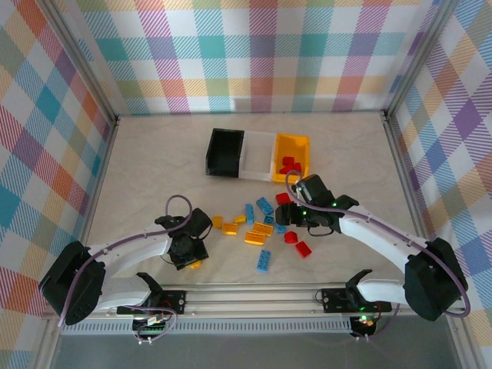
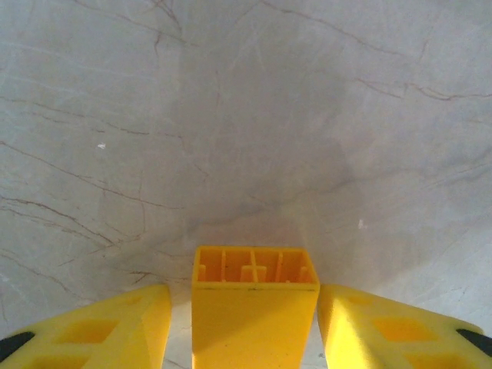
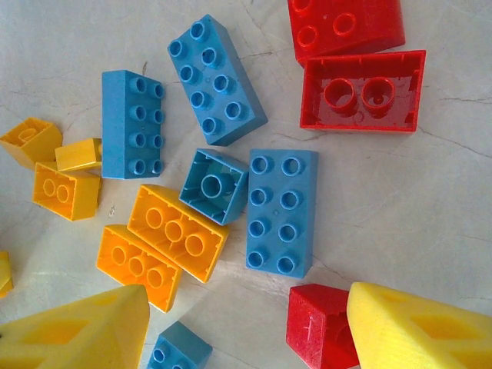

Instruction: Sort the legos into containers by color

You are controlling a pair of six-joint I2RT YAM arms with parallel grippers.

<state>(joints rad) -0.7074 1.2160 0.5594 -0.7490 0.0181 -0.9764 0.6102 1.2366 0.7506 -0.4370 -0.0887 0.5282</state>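
Note:
The containers stand in a row at the back: a black bin (image 1: 225,151), a white bin (image 1: 259,155) and a yellow-orange bin (image 1: 301,146) with red bricks (image 1: 290,164) in it. Loose legos lie mid-table: blue (image 3: 281,211), yellow-orange (image 3: 177,231) and red (image 3: 361,91). My left gripper (image 2: 244,296) is low over the table at the near left, open around a yellow brick (image 2: 254,323), with a gap at its left finger (image 2: 115,330). My right gripper (image 3: 246,307) hangs open above the pile, a red brick (image 3: 321,327) on the table below near its right finger.
A blue brick (image 1: 264,260) and two red ones (image 1: 303,248) lie nearest the front rail. Bare marble lies left of the pile and ahead of the left gripper (image 1: 188,254). Checked walls close off the table on three sides.

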